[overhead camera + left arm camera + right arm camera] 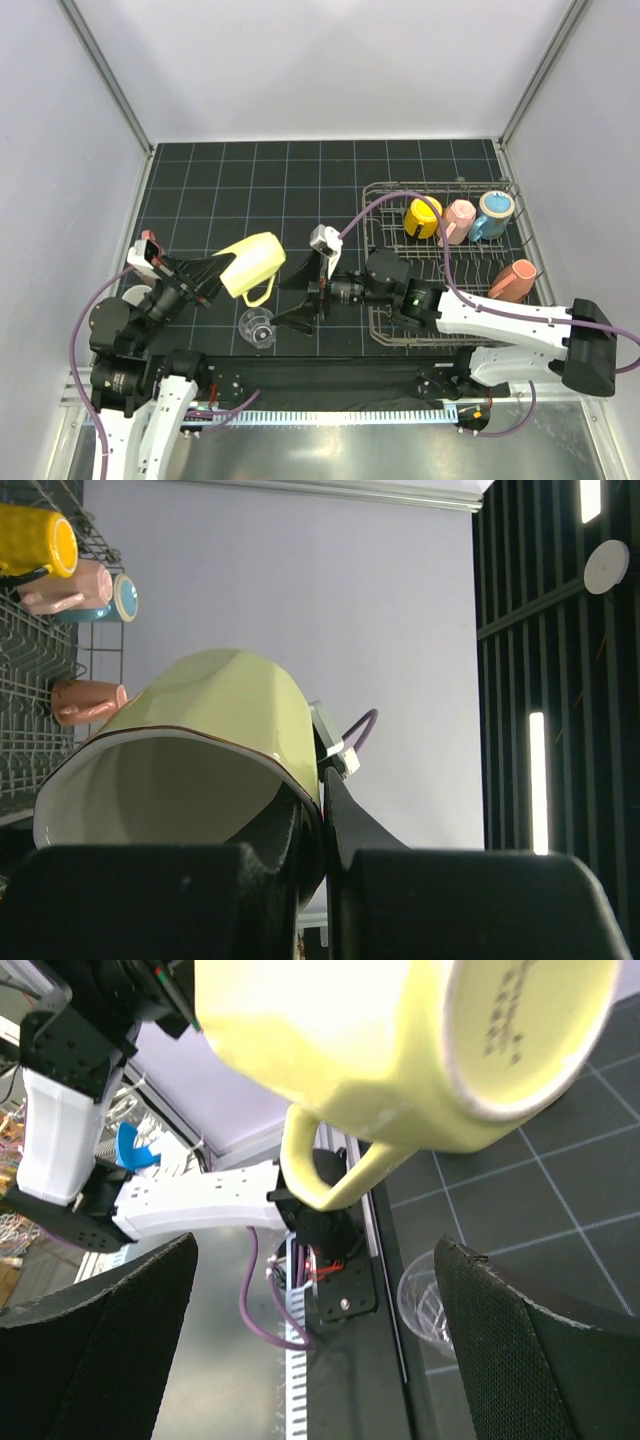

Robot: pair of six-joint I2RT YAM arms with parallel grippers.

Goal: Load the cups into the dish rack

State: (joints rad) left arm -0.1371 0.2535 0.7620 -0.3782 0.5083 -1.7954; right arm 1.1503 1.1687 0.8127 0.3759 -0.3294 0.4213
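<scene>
Aloft, the pale yellow mug (252, 262) was gripped at its rim by the left gripper (214, 272); the right gripper (298, 298) was spread wide.

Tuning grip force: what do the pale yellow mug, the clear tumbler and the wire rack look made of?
Pale yellow handled mug: likely glazed ceramic; glossy sheen, matte foot ring.
Clear tumbler: glass or clear plastic; see-through, can't tell which.
Grey wire dish rack: thin metal wire, possibly coated.
</scene>
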